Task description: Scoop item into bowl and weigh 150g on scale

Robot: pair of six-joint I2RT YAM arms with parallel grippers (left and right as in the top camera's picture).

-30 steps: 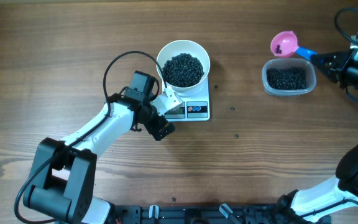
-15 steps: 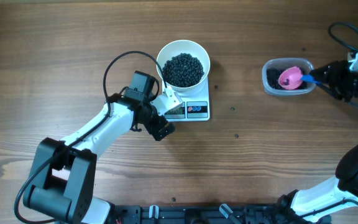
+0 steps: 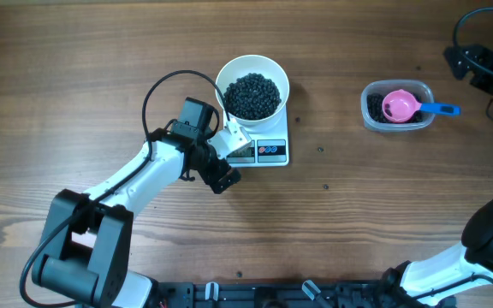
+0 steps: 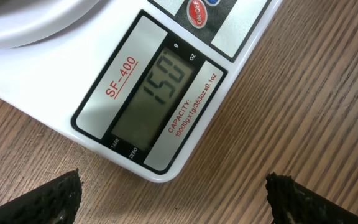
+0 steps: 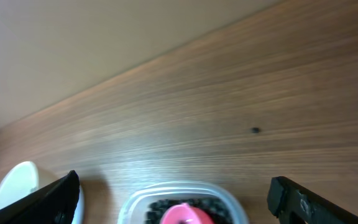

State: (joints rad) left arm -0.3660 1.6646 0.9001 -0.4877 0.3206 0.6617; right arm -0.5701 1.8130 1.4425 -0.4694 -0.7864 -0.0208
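Observation:
The white bowl [image 3: 229, 70] stands on the scale [image 3: 277, 157], filled with the black item [image 3: 252, 94]. The left wrist view shows the scale's display [image 4: 156, 86] reading 150. My left gripper [image 3: 228, 159] hovers open at the scale's front-left corner with nothing between its fingers [image 4: 53, 200]. At the far right my right gripper [image 3: 467, 63] is open and empty, up and away from the clear tub [image 3: 370, 119]. A pink scoop [image 3: 398, 105] with a blue handle lies in that tub on more of the item [image 3: 377, 109]. The right wrist view shows the tub [image 5: 143, 197] and scoop [image 5: 183, 215] below my open right gripper [image 5: 174, 200].
Two loose black pieces [image 3: 321, 150] lie on the wooden table right of the scale, another [image 5: 255, 130] beyond the tub. The left arm's black cable [image 3: 152, 90] loops up left of the bowl. The bowl's edge [image 5: 14, 186] shows at the left of the right wrist view.
My right gripper carried the pink scoop from beside the tub into it, opened, let go and drew back up and to the right. The left arm has not moved.

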